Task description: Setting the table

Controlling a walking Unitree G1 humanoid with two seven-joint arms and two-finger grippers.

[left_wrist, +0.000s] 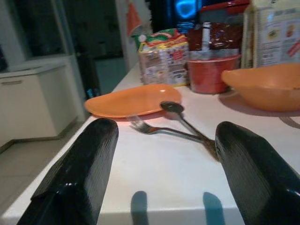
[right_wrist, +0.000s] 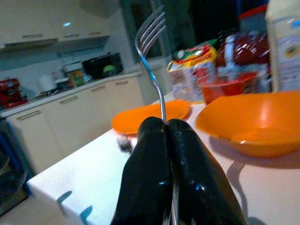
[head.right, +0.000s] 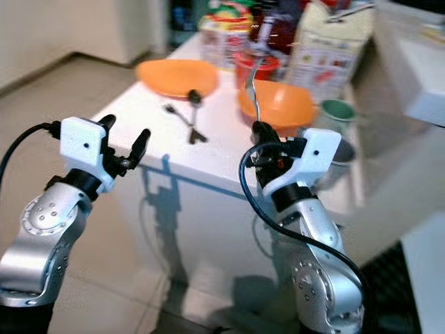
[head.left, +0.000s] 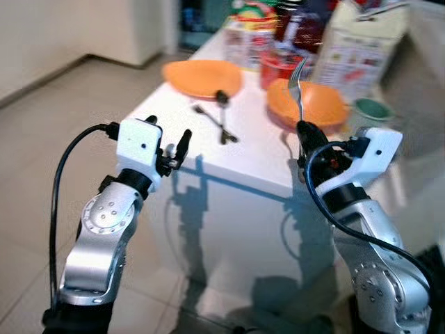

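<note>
Right gripper (head.left: 304, 130) fingers pinch a fork (head.left: 298, 83) upright at the table's (head.left: 257, 156) 5 o'clock edge, left gripper (head.left: 169, 144) fingers spread wide.

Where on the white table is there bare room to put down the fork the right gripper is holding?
The near edge of the table is bare, from the crossed fork and spoon to the near corners, in front of the orange bowl. The right gripper holds its fork there. The far end is crowded: orange plate, red container, packets.
</note>
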